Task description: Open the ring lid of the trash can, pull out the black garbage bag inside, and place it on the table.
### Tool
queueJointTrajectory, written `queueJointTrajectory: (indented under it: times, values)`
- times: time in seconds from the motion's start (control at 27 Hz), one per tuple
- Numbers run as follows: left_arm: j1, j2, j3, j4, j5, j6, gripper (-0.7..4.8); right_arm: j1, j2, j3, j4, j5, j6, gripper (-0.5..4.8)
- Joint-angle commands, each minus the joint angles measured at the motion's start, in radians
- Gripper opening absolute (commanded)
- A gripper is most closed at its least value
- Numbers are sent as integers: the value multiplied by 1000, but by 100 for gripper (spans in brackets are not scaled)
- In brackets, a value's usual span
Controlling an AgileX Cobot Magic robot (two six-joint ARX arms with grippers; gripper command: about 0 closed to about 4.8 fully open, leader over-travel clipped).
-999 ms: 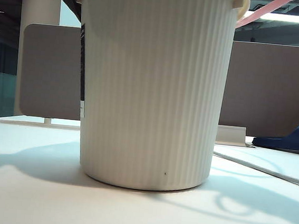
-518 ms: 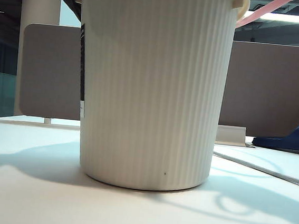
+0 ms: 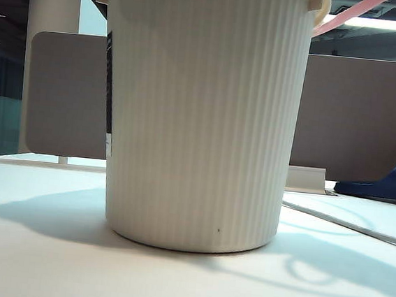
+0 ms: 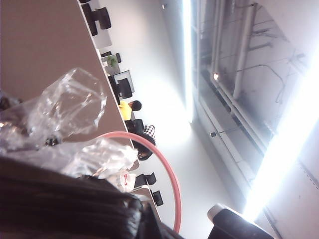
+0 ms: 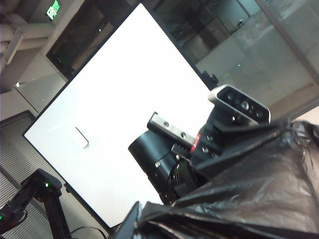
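The cream ribbed trash can (image 3: 200, 121) stands on the white table (image 3: 33, 259) and fills the exterior view. The pink ring lid (image 3: 348, 14) slants up past its right rim and arcs overhead (image 4: 172, 174) in the left wrist view. Both grippers are above the exterior view's frame. My left gripper (image 4: 142, 219) is shut, buried in folds of the black garbage bag (image 4: 60, 204). In the right wrist view the bag (image 5: 259, 184) bunches into pleats at my right gripper (image 5: 144, 221), shut on it. The left arm's wrist (image 5: 199, 154) sits just beyond.
A grey-brown partition panel (image 3: 355, 114) runs behind the can. A blue slipper (image 3: 384, 184) lies at the far right. A dark label strip (image 3: 109, 84) runs down the can's left side. Shiny crumpled film (image 4: 75, 104) rises beside the bag.
In the exterior view the dark shape behind the can's top left rim has shifted slightly. The can and the ring lid have stayed in place.
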Motion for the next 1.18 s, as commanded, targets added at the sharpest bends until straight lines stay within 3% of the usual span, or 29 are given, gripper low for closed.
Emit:
queueJointTrajectory:
  times: [0.04, 0.22, 0.52, 0.89, 1.07, 1.18]
  values:
    - [1, -2, 5, 63, 4, 42, -6, 2, -3, 5, 17, -15, 0, -5]
    - [3, -2, 34, 79, 27, 99, -6, 2, -3, 4, 17, -27, 1, -5]
    - [75, 1, 55, 82, 112, 94, -5, 2, -3, 4, 18, -48, 0, -5]
    - [88, 101, 208, 72, 232, 146, -6, 2, -3, 4, 18, -68, -2, -5]
    - [89, 102, 220, 61, 234, 147, -6, 2, -3, 4, 18, -70, -7, -3]
    - [90, 102, 220, 60, 233, 147, -6, 2, -3, 4, 18, -70, -11, 73]
